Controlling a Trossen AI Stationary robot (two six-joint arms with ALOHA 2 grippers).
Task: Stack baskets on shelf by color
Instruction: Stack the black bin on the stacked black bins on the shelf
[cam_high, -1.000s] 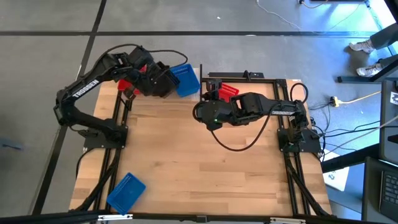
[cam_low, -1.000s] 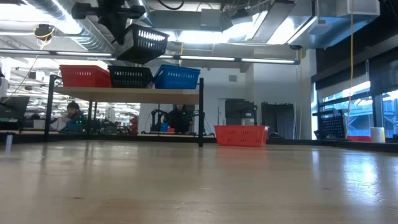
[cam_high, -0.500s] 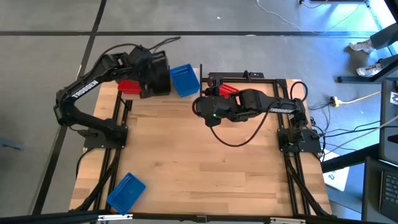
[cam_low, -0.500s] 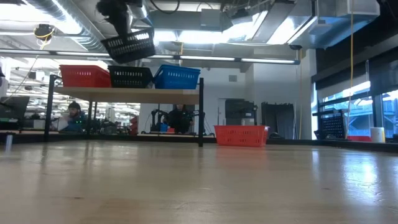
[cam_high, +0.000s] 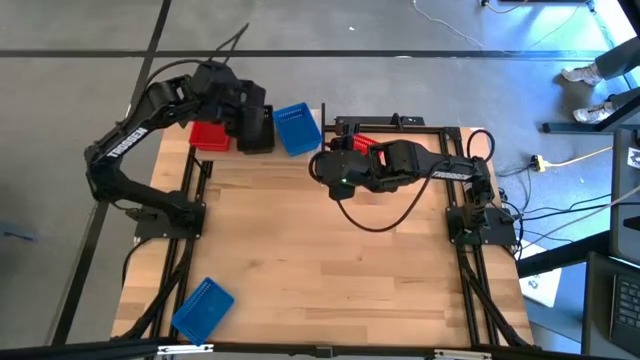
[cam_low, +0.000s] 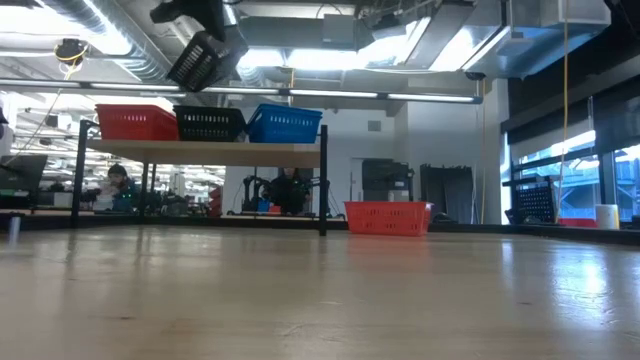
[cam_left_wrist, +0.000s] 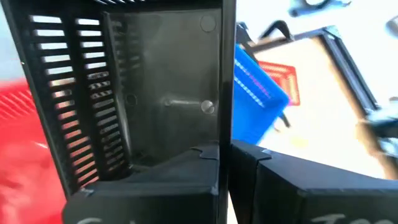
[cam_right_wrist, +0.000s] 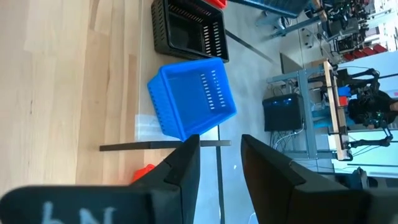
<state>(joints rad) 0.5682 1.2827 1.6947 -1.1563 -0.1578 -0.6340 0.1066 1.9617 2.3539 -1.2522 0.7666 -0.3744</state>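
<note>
Two matte black jointed arms. The left arm (cam_high: 130, 140) carries white TROSSEN lettering. The right arm (cam_high: 440, 172) trails a looping black cable (cam_high: 380, 222). Each ends in blocky dark fingers (cam_right_wrist: 183, 165).

Red basket (cam_low: 136, 122), black slotted basket (cam_low: 209, 123) and blue basket (cam_low: 285, 123) along pale-wood shelf (cam_low: 200, 149); another red basket (cam_low: 388, 217) beside; blue basket (cam_high: 203, 307) on light-wood counter (cam_high: 330, 270).

Overhead, table-level, two wrist views
</note>
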